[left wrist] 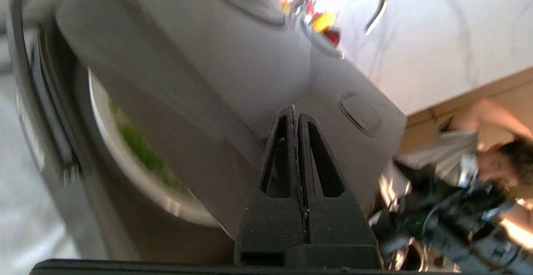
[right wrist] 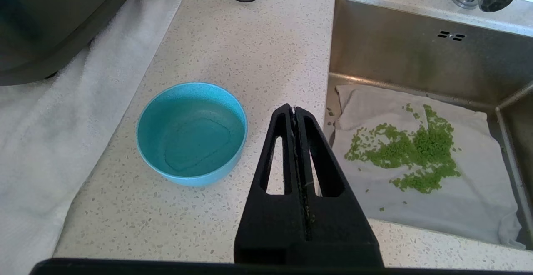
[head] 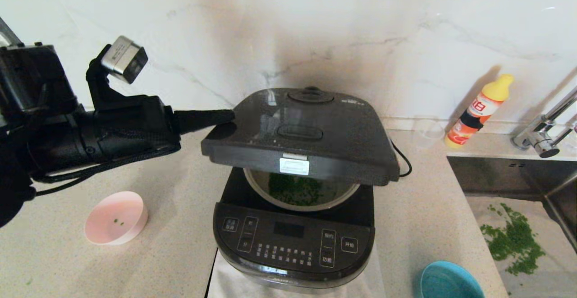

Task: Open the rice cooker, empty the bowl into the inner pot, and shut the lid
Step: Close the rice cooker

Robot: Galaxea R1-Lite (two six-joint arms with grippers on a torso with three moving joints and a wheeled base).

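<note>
- Head view: left gripper [head: 227, 116] clenched, tips touching the lid [head: 302, 133] at its 9 o'clock edge; lid half-lowered over the inner pot [head: 301, 204] holding greens; rice cooker [head: 293, 239] mid-counter; pink bowl [head: 116, 217] at 9 o'clock.
- Left wrist: fingers [left wrist: 280, 150] pressed together against the lid.
- Right wrist: right gripper [right wrist: 295, 110] clenched, empty, hovering beside the blue bowl [right wrist: 191, 132].

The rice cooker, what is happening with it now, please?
The left gripper, fingers shut, presses against the left edge of the lid, which stands half lowered over the rice cooker. The inner pot holds green bits. The pink bowl is almost empty. The right gripper, shut, hangs idle beside the blue bowl.
</note>
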